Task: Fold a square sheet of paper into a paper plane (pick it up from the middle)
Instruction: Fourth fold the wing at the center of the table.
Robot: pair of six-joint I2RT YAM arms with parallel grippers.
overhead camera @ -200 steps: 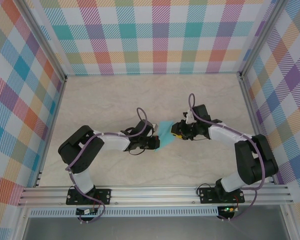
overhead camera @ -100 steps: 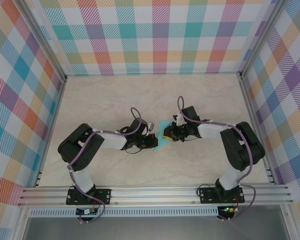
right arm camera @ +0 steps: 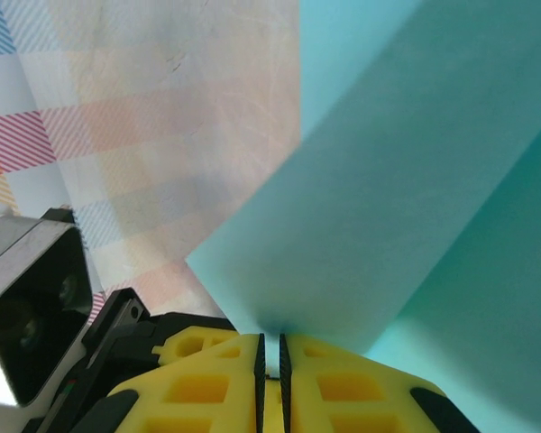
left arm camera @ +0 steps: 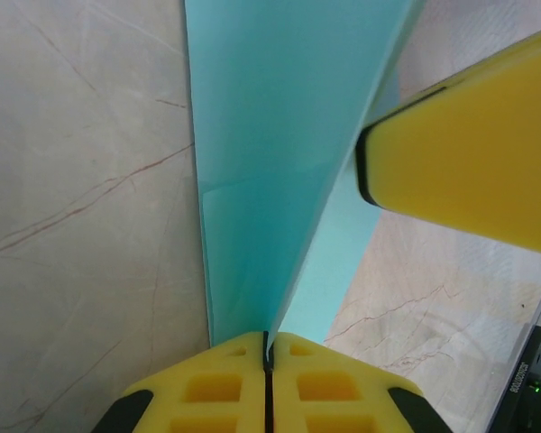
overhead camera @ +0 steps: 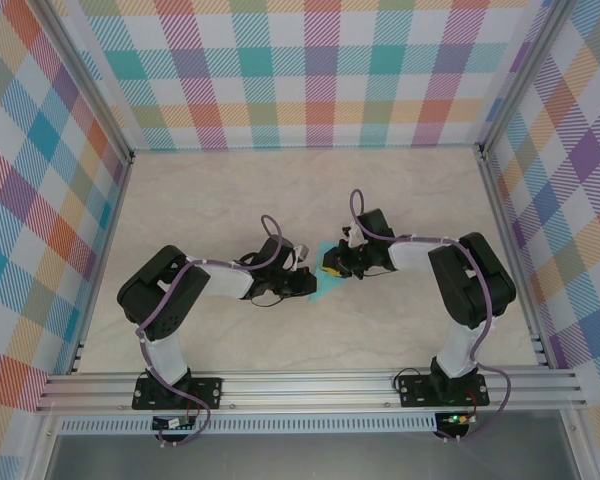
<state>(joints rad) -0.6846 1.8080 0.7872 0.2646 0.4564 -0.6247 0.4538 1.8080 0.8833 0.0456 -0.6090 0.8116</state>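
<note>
The work looks to be midway through a late fold, and a dart shape shows already. On the left, the left hand lies low over the desk with its yellow pads pressed together on the near edge of the square sheet of paper. Its wrist view shows the turquoise running up from the pads, one layer lifted along a long crease. The sheet sits at mid-desk between the two hands, partly raised off the surface. To its right, the right hand pinches the opposite edge, jaws narrowed to a sliver with paper between them. The next move, I judge, calls for bringing one layer over and pressing the crease flat without tearing the thin paper or letting it slip. Each hand crowds the other, so there is little room to work. The plaid walls and the near rail stand well apart.
</note>
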